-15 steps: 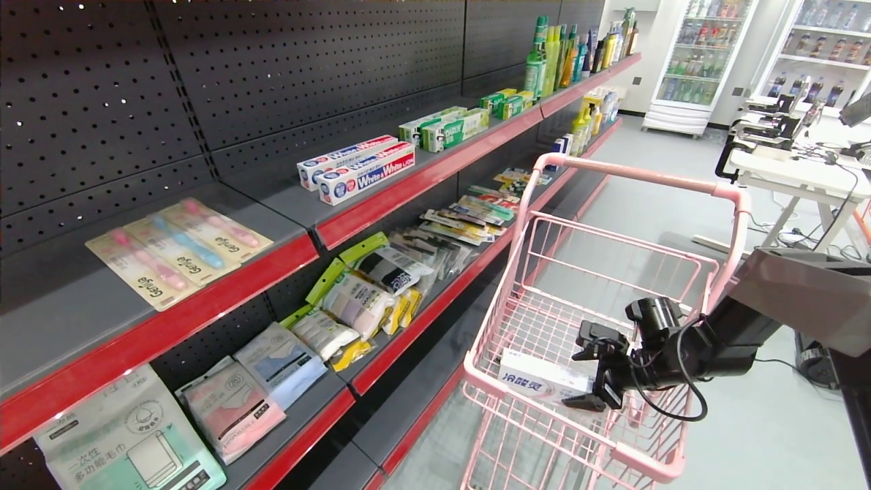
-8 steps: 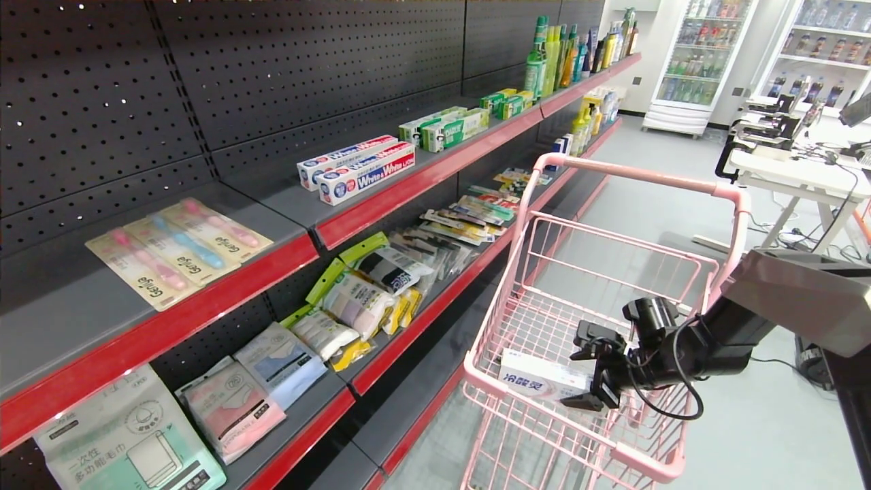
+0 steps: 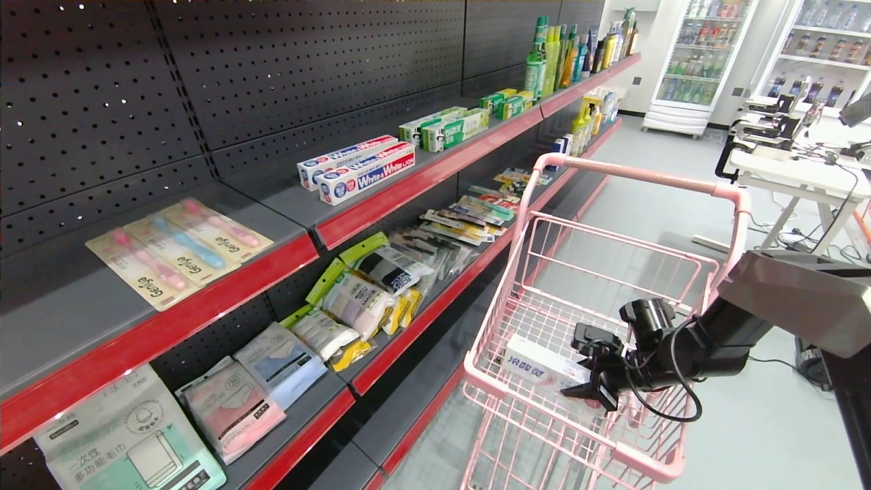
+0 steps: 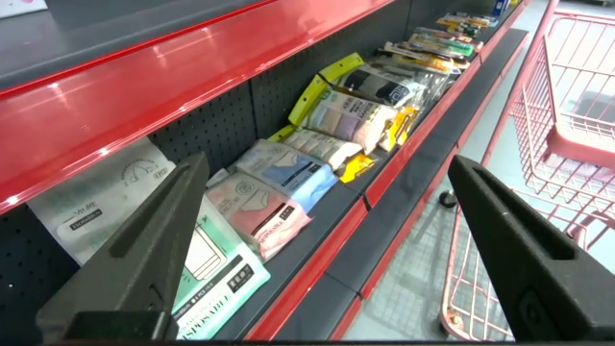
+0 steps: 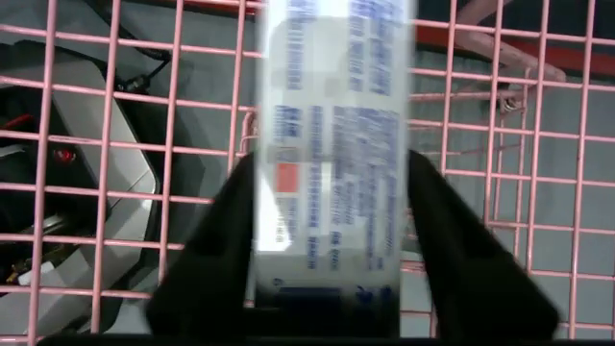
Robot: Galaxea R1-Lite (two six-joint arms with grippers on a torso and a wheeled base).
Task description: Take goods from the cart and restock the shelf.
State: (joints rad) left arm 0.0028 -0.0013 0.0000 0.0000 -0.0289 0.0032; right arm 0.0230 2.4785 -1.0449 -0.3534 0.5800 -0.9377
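Head view: box [image 3: 537,362] sits inside the cart [image 3: 663,469], at the basket corner nearest the shelf [image 3: 286,197], down below the rim. Right jaws are closing on it, and in the right wrist view they flank the box [image 5: 336,144] on both sides with the pink mesh below. The grip looks to be near one end of the long box, not its middle, so the free end could sag or twist in the jaws on the way out. That corner is tight, so a tilted lift could catch the far end on the rim wire and pull the box loose, dropping it back in the basket or on the floor. The path to the shelf crosses the cart's side wall and then the red shelf lip, and too low a carry would clip either. The likely slot is by the toothpaste row [image 3: 357,167]; a hard or skewed set-down could shove those boxes off line. Left jaws are released with nothing between them, facing the packs [image 4: 288,187] on the lower shelf, well clear of the cart; little risk there unless that arm swings in.
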